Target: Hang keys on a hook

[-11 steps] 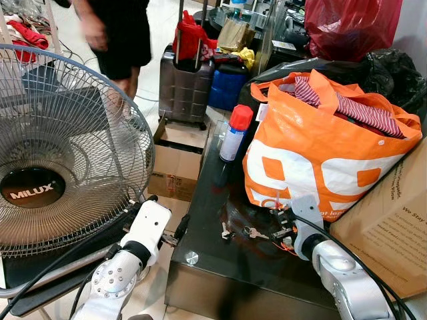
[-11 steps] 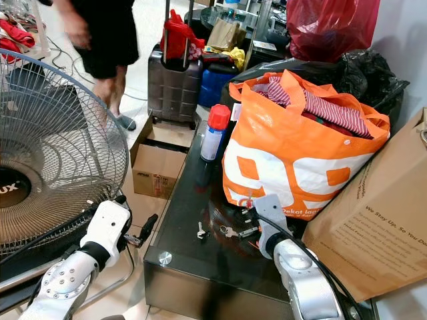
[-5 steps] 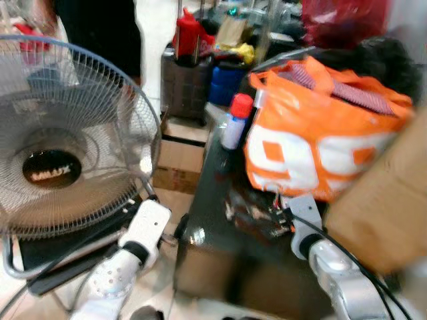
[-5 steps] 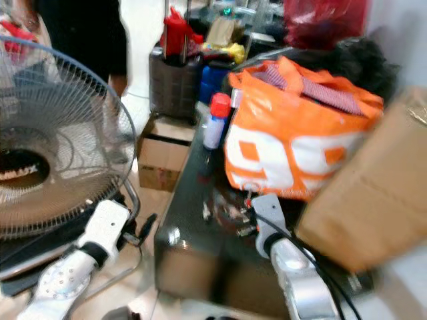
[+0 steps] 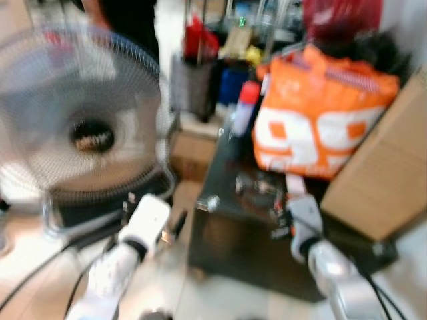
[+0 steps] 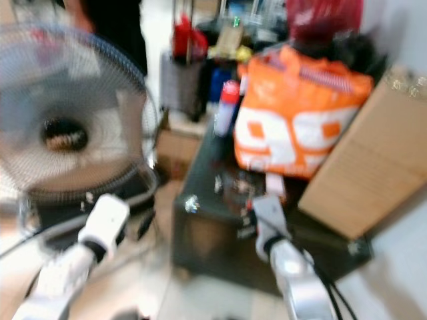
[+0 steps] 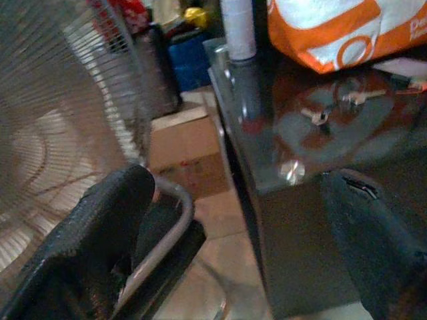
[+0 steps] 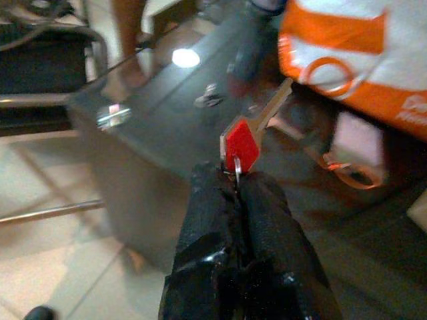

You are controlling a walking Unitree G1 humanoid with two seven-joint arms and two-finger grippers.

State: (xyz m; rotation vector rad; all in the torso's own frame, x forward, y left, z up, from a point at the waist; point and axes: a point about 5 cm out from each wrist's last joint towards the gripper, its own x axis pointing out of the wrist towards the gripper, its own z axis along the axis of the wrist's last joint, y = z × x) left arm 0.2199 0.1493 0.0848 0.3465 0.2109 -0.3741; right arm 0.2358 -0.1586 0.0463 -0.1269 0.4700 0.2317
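My right gripper [image 8: 235, 179] is shut on the ring of a key with a red head [image 8: 241, 143], whose metal blade points away from the fingers. It hangs over the front part of the dark glass table [image 7: 267, 187], and the blurred eye views show the right gripper [image 5: 283, 217] near that table's front edge. More keys [image 7: 320, 115] lie loose on the glass close to the orange bag [image 5: 320, 127]. My left gripper [image 7: 237, 183] is open with nothing between its fingers, low beside the table's corner.
A big standing fan [image 5: 87, 127] is on the left. A spray can [image 5: 243, 107] stands on the table behind the keys. A cardboard box [image 5: 380, 180] leans at the right. A suitcase [image 5: 193, 83] and a person [image 5: 133, 20] are at the back.
The whole picture has shifted and blurred as the camera moved back. My right gripper, earlier at the keys by the orange bag, is now nearer the table's front edge.
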